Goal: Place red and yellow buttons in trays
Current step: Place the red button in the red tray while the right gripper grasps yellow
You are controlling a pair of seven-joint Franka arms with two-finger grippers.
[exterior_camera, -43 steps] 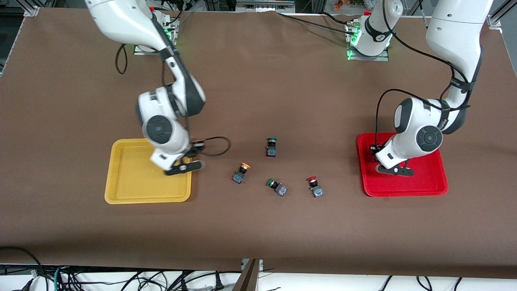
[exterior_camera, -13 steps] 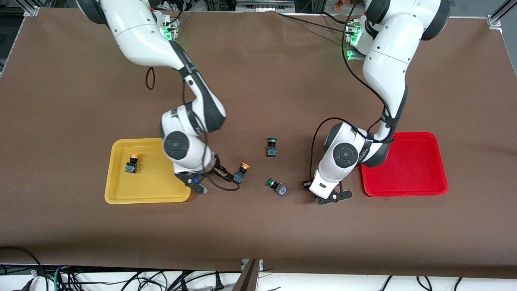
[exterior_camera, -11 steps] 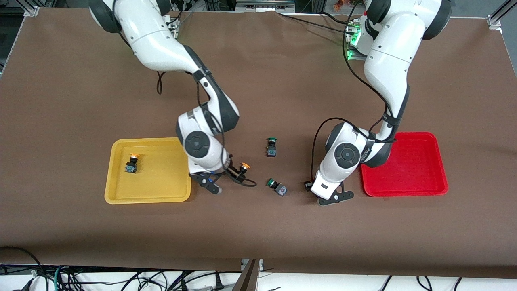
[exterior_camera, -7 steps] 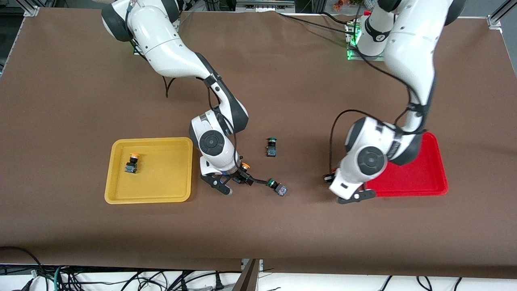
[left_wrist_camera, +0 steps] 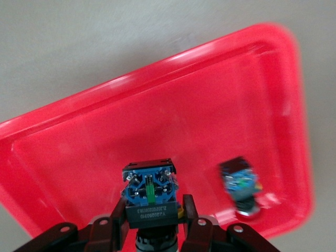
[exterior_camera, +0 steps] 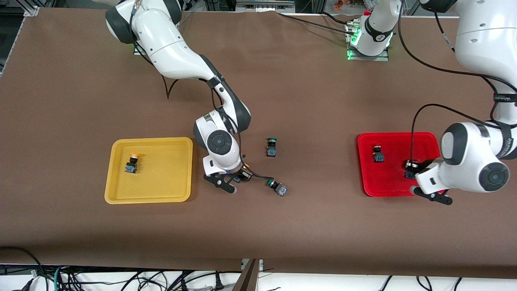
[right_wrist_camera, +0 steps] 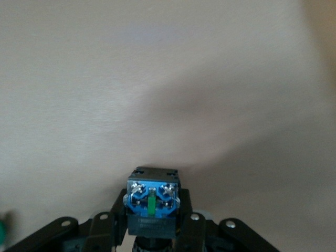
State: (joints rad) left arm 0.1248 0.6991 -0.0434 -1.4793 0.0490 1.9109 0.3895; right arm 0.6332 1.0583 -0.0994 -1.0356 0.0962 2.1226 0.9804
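Note:
My right gripper (exterior_camera: 239, 176) is shut on a yellow button (exterior_camera: 243, 169) low over the table between the yellow tray (exterior_camera: 117, 194) and a green button. In the right wrist view the gripper (right_wrist_camera: 152, 212) clamps the button's blue-grey base (right_wrist_camera: 152, 197). Another yellow button (exterior_camera: 131, 162) stands in the yellow tray. My left gripper (exterior_camera: 410, 173) is shut on a red button (exterior_camera: 410, 166) over the red tray (exterior_camera: 365, 182). In the left wrist view the gripper (left_wrist_camera: 154, 211) grips the base (left_wrist_camera: 149, 189) above the tray (left_wrist_camera: 79, 136). A second red button (exterior_camera: 378, 154) lies in that tray, also seen in the left wrist view (left_wrist_camera: 241, 184).
Two green buttons stay on the brown table: one (exterior_camera: 271, 146) farther from the front camera, one (exterior_camera: 277, 187) lying beside my right gripper toward the left arm's end. A green cap (right_wrist_camera: 1, 231) shows at the edge of the right wrist view.
My left arm lifted the red button off the table's middle and carried it over the red tray. My right arm left the yellow tray, reached the second yellow button and shut on it.

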